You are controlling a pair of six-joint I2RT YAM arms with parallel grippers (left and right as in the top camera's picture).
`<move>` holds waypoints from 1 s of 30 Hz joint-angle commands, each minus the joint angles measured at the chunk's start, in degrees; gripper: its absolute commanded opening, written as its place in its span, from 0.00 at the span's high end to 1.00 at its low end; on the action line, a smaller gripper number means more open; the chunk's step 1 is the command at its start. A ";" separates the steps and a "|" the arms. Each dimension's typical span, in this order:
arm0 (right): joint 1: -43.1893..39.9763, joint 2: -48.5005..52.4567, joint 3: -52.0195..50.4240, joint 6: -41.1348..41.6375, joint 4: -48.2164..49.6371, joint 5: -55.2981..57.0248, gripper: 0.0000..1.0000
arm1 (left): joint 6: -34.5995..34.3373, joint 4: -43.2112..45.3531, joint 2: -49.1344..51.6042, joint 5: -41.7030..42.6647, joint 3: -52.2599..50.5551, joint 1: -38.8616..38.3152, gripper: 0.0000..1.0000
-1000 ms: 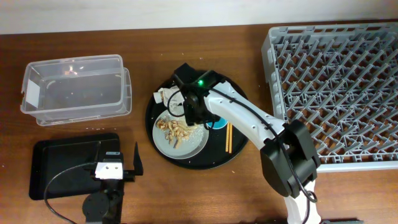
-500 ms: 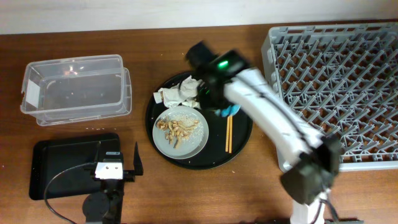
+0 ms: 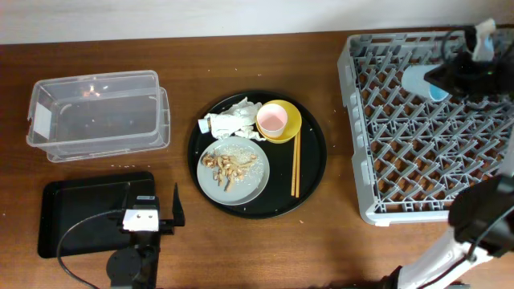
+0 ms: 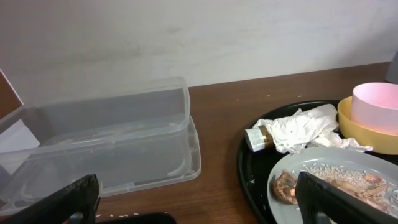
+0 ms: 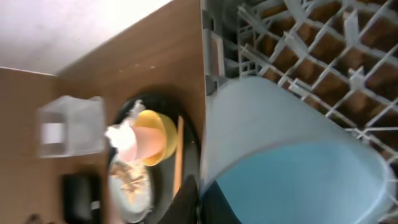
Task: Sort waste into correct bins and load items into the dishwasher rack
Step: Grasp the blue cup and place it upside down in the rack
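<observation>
Wooden desk (image 3: 321, 241): light-blue cup (image 3: 419, 83) moved from round tray (image 3: 313, 172) to over dishwasher rack (image 3: 418, 160), right jaws clamping it; left jaws spread, empty.

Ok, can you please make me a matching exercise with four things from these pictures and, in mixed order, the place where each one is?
Things:
1. light-blue cup
2. pink cup
3. chopsticks
4. food scraps

Places:
A. on the grey plate
B. inside the yellow bowl
C. in the right hand, above the dishwasher rack
D. on the round black tray, right of the plate

Pairs: 1-C, 2-B, 3-D, 4-A.
</observation>
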 commanded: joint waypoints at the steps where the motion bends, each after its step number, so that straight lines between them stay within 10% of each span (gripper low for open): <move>1: -5.88 6.71 -0.33 -4.42 -1.31 -15.12 0.96 | 0.90 -0.28 -0.28 0.22 -0.22 0.04 0.01; 30: -19.17 17.64 -4.83 -11.21 -9.33 -12.96 0.90 | 0.90 -0.28 -0.28 0.22 -0.22 0.04 0.01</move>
